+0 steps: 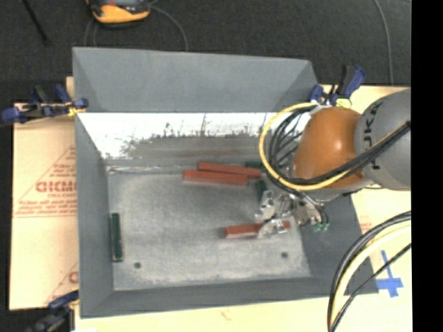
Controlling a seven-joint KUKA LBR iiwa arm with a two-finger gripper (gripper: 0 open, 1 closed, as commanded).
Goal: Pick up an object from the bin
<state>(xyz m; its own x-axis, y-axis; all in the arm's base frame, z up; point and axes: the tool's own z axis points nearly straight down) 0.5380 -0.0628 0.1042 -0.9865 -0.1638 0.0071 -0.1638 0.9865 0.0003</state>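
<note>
Reaching in from the right, the arm holds its gripper low over the floor of the bin, at the right end of a reddish-brown bar lying flat, right of the middle. Whether the fingers are apart or clamped on that end I cannot tell (the metal parts there run together). Two more of that colour lie near the back wall, the rear bar and the front bar side by side, so three in all. One dark green bar lies alone by the left wall, well apart from the others.
</note>
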